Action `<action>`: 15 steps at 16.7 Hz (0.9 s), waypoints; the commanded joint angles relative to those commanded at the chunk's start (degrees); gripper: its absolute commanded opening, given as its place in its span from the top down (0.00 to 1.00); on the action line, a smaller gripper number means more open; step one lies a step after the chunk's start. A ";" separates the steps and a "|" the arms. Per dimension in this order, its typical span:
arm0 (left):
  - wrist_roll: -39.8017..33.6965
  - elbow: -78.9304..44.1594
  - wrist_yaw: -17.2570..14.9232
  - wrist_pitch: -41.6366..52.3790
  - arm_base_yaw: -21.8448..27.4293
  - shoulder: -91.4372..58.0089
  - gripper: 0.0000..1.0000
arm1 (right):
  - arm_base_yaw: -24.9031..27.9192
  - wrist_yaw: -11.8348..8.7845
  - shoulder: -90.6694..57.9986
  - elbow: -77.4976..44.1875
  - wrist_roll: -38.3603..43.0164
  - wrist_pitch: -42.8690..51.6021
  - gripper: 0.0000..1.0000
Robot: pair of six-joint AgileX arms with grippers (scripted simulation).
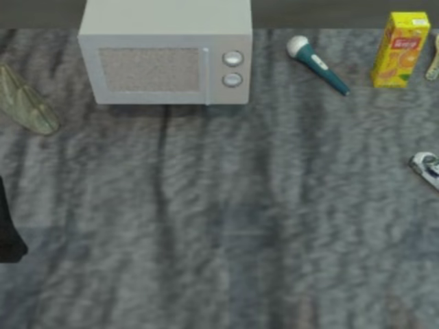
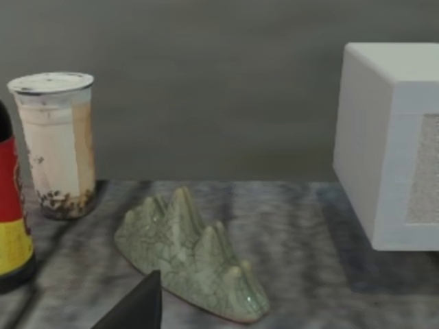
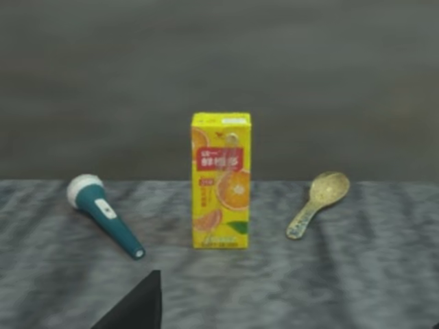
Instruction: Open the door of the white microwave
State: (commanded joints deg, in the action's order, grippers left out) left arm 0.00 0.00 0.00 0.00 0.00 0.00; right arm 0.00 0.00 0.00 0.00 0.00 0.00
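Note:
The white microwave (image 1: 164, 51) stands at the back of the table, left of centre, and its corner also shows in the left wrist view (image 2: 387, 144). Its door (image 1: 147, 68) with the speckled grey window lies flush and shut. The slim handle (image 1: 205, 72) runs beside two silver knobs (image 1: 233, 68). My left gripper (image 1: 9, 236) is parked at the table's left edge, far in front of the microwave; one black finger (image 2: 140, 308) shows, with nothing beside it. My right arm is outside the top view; one finger (image 3: 140, 308) shows over bare cloth, holding nothing.
A green ceramic ridge (image 1: 27, 103) lies left of the microwave, near a milk-tea cup (image 2: 58, 144) and a red-yellow bottle (image 2: 10, 212). At the back right are a teal microphone (image 1: 317, 64), a juice carton (image 1: 400, 49) and a spoon (image 1: 434, 58). A silver object (image 1: 426, 166) lies at the right edge.

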 joint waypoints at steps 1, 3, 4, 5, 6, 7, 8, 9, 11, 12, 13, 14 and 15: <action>0.00 0.00 0.00 0.00 0.00 0.00 0.00 | 0.00 0.00 0.00 0.00 0.00 0.00 0.00; -0.20 -0.57 0.08 0.35 0.22 -0.56 0.00 | 0.00 0.00 0.00 0.00 0.00 0.00 0.00; -0.61 -1.75 0.25 1.08 0.67 -1.72 0.00 | 0.00 0.00 0.00 0.00 0.00 0.00 0.00; -1.21 -3.53 0.53 2.19 1.31 -3.49 0.00 | 0.00 0.00 0.00 0.00 0.00 0.00 0.00; -1.98 -5.92 0.91 3.66 2.13 -5.86 0.00 | 0.00 0.00 0.00 0.00 0.00 0.00 0.00; -2.90 -8.92 1.37 5.45 3.10 -8.82 0.00 | 0.00 0.00 0.00 0.00 0.00 0.00 0.00; -3.93 -12.52 1.91 7.55 4.21 -12.38 0.00 | 0.00 0.00 0.00 0.00 0.00 0.00 0.00; -5.07 -16.71 2.53 9.93 5.44 -16.49 0.00 | 0.00 0.00 0.00 0.00 0.00 0.00 0.00; -7.60 -26.66 3.95 15.42 8.20 -26.17 0.00 | 0.00 0.00 0.00 0.00 0.00 0.00 0.00; -8.96 -32.26 4.72 18.47 9.71 -31.67 0.00 | 0.00 0.00 0.00 0.00 0.00 0.00 0.00; -10.35 -38.17 5.53 21.69 11.28 -37.56 0.00 | 0.00 0.00 0.00 0.00 0.00 0.00 0.00; -11.77 -44.30 6.36 25.04 12.90 -43.76 0.00 | 0.00 0.00 0.00 0.00 0.00 0.00 0.00; -13.20 -50.58 7.20 28.48 14.55 -50.15 0.00 | 0.00 0.00 0.00 0.00 0.00 0.00 0.00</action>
State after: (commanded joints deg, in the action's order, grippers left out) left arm -13.20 -50.58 7.20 28.48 14.55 -50.15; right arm 0.00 0.00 0.00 0.00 0.00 0.00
